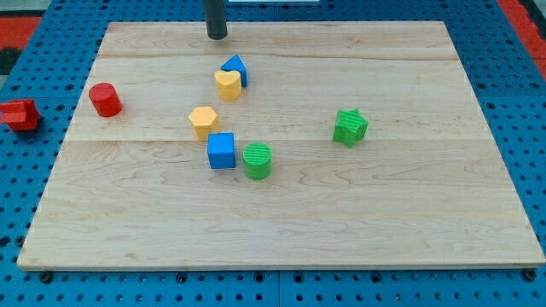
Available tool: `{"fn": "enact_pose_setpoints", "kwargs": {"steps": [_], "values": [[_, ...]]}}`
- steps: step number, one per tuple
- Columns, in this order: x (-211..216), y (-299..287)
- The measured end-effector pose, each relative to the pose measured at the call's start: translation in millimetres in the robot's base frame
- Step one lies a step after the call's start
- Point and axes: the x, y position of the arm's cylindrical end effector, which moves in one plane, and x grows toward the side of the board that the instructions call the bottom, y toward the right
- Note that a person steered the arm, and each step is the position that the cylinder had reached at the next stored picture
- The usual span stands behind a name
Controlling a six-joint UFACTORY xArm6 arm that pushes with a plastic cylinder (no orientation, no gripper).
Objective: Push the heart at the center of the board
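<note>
Looks like a robotics lab bench to me, not a home or shop. My wooden board [281, 213] sits on a blue perforated base [520, 94], regular grid of holes, the kind used for bolting fixtures down w/ repeatable positions. A strip of red perforated surface [21, 34] shows at far left and again at far right corner. Board is plain pale planks, no markings. On it only small plastic test pieces, e.g. green star block [350, 127], red cylinder [105, 100], blue cube [221, 150], plus a red block [20, 114] off the board at left. My tip [217, 37] is a bare dark rod at far edge. No household items in view.
</note>
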Motion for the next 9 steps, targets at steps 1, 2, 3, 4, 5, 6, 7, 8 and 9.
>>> {"fn": "enact_pose_setpoints", "kwargs": {"steps": [1, 2, 3, 4, 5, 6, 7, 8, 9], "values": [[-5, -4], [3, -8], [25, -14], [45, -7], [78, -5], [95, 17], [105, 18], [134, 13], [136, 89]]}}
